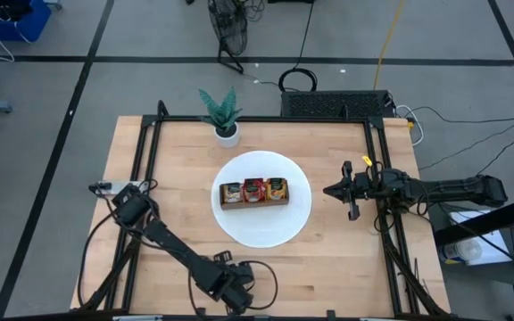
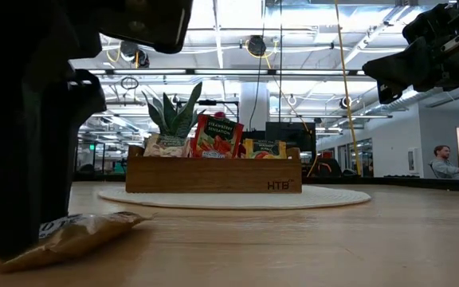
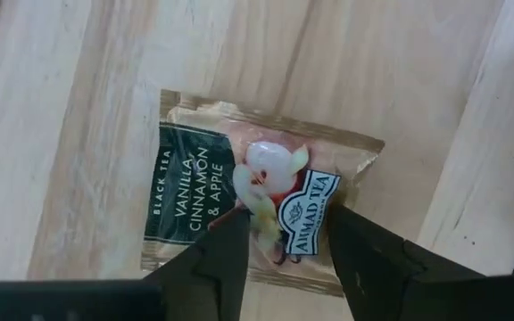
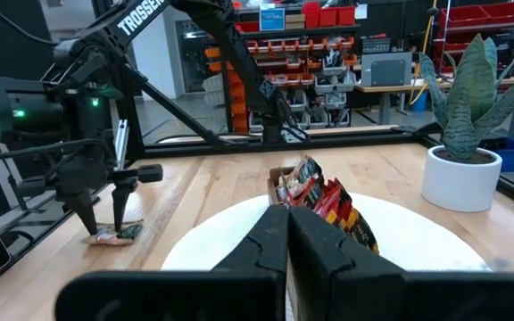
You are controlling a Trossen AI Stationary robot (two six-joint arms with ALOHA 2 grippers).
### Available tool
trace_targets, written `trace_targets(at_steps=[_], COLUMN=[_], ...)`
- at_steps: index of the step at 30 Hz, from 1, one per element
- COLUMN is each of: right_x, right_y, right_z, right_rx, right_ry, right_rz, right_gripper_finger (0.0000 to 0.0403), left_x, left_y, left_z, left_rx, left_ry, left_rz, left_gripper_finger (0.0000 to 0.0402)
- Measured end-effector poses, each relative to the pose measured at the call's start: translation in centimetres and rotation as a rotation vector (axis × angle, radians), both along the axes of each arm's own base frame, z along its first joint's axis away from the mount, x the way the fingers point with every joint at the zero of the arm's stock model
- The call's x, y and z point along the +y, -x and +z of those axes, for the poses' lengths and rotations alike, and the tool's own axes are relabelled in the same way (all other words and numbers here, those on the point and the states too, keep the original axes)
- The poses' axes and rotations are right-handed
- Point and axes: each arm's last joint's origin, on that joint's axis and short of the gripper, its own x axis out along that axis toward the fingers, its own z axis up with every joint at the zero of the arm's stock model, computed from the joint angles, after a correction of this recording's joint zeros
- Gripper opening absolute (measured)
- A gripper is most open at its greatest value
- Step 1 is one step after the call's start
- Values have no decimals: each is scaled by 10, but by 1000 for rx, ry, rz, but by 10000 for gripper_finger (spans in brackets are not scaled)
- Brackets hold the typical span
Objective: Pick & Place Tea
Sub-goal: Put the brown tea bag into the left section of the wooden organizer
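One pale beige and dark green tea sachet (image 3: 194, 187) lies flat on the wood near the table's front edge, left of centre. My left gripper (image 3: 288, 227) stands over it, pointing down and open, one fingertip on either side of the sachet's middle. The right wrist view shows this gripper (image 4: 103, 218) low over the sachet (image 4: 114, 235). More tea sachets stand upright in the brown wooden tray (image 1: 255, 193): beige, red and orange-yellow. My right gripper (image 1: 330, 189) hangs shut and level over the table's right side. My left gripper comes at the sachet from above, pointing down, with its fingertips (image 3: 230, 236) over the printed middle of the sachet (image 3: 279, 201). I cannot tell whether they touch it. The sachet lies on the table.
The tray sits on a round white mat (image 1: 261, 227) at the table's centre. A potted plant (image 1: 224, 116) stands behind it at the far edge. A black frame runs along the table's left (image 1: 141, 169) and right (image 1: 377, 169) sides. Bare wood lies between the mat and the front edge.
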Motion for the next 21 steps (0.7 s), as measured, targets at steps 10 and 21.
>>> trace_targets(at_steps=[10, 21], right_x=[0, 0], right_y=[0, 0], right_z=[0, 0], right_rx=[0, 0], right_ry=[0, 0], right_rz=[-1, 0], right_gripper_finger=[4, 4], left_x=[11, 10], left_y=[10, 28], left_z=[-28, 52], left_rx=[1, 13], left_ry=[1, -406], left_rz=[44, -58], left_gripper_finger=[57, 7])
